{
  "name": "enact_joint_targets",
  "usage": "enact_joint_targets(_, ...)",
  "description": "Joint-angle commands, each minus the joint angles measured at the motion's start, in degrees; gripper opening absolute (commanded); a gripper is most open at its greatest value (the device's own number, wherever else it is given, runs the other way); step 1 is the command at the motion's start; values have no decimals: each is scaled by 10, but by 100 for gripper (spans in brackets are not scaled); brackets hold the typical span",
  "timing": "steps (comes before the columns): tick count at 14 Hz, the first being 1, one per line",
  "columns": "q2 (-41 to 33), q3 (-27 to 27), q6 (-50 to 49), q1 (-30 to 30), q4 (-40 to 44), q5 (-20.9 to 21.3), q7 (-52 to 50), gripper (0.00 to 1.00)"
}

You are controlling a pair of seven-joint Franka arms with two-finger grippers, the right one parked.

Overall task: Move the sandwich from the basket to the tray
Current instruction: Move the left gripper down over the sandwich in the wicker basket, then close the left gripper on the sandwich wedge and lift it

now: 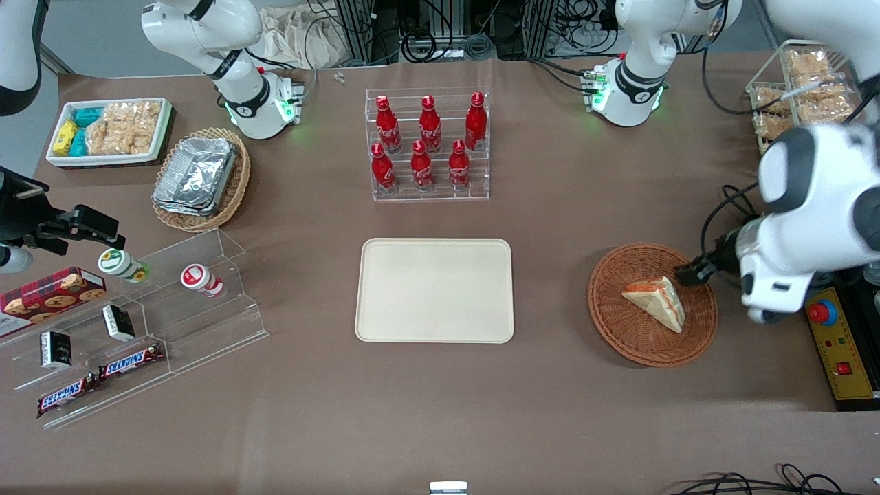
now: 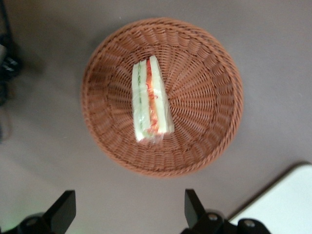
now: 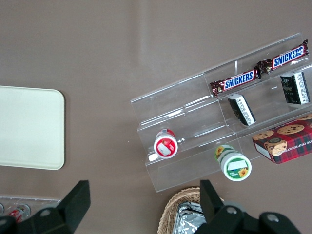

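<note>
The sandwich (image 1: 656, 300) (image 2: 150, 100), a pale wedge with red and green filling, lies in the round reddish-brown wicker basket (image 1: 619, 330) (image 2: 204, 87). My gripper (image 1: 690, 273) (image 2: 129, 209) hangs above the basket's rim on the side toward the working arm's end of the table. It is open, with nothing between the two dark fingers (image 2: 192, 207). The beige tray (image 1: 434, 290) (image 2: 287, 200) lies flat beside the basket, toward the parked arm's end, with nothing on it.
A clear rack of red bottles (image 1: 427, 146) stands farther from the front camera than the tray. A yellow box with a red stop button (image 1: 840, 350) sits beside the basket. A foil-filled tan basket (image 1: 201, 180) and an acrylic snack stand (image 1: 137, 323) lie toward the parked arm's end.
</note>
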Motion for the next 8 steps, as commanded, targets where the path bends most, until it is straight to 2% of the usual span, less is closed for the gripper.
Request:
enact_joint_targets(1,18,3,134,-6,-80,9,-106,100)
enact_joint_targets(3,39,3,209,-7,-109,9,-163,100)
enact_joint_targets(6,76,3,247,-8,-127,9,-200,100)
enact_joint_targets(7,80,4,252,-8,-132,10,-204,97)
enact_joint_targets(8,82,4,252,-7,-132,10,-204,70)
